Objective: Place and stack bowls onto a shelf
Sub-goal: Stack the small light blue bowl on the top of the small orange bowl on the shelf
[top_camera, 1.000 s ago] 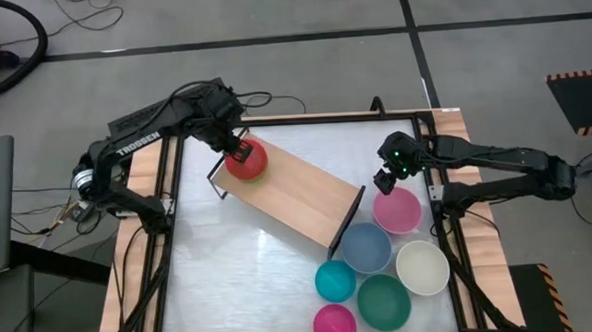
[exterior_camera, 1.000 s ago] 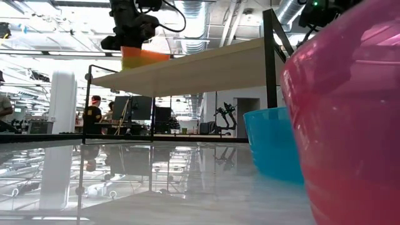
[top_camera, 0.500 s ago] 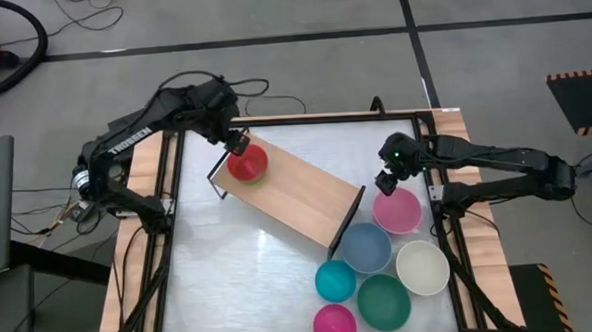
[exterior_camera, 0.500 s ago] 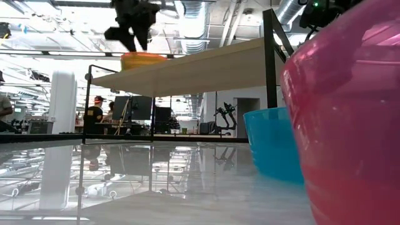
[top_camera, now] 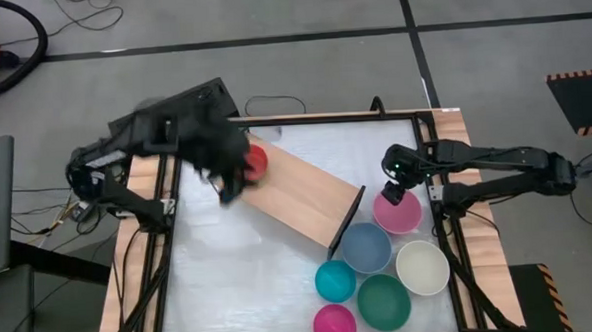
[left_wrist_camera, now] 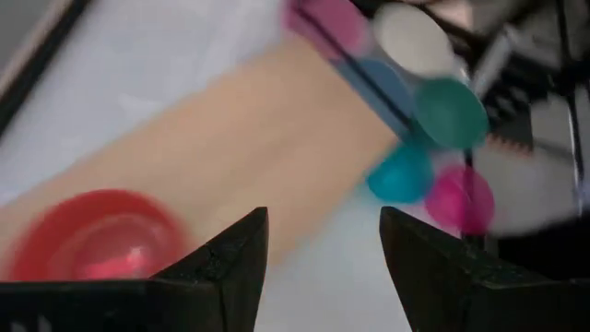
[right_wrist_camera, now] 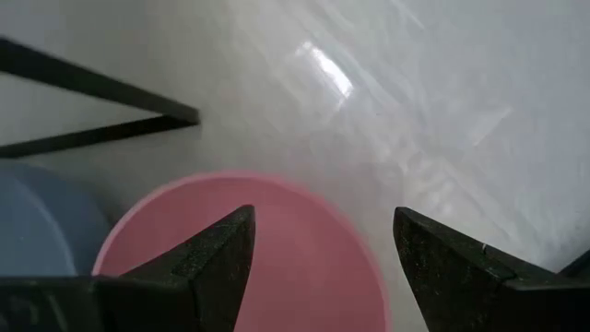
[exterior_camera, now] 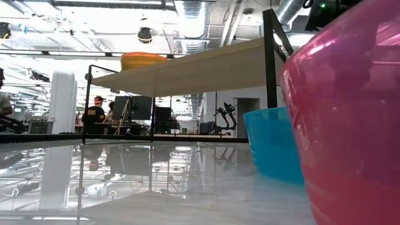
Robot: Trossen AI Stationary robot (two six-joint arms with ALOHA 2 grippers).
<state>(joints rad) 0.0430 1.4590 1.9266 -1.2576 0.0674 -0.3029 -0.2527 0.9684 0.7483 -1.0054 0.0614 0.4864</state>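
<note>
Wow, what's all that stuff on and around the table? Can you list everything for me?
Shelf: one, light wood on a black frame, slanting across the table.
Red bowl: one, on the shelf's left end.
Pink bowl: one, right of the shelf.
Grey-blue bowl: one, by the shelf's right end.
Cream bowl: one, near the right edge.
Teal bowl: one, front.
Dark green bowl: one, front.
Magenta bowl: one, front edge.
Left gripper: open, beside the red bowl.
Right gripper: open, over the pink bowl.
</note>
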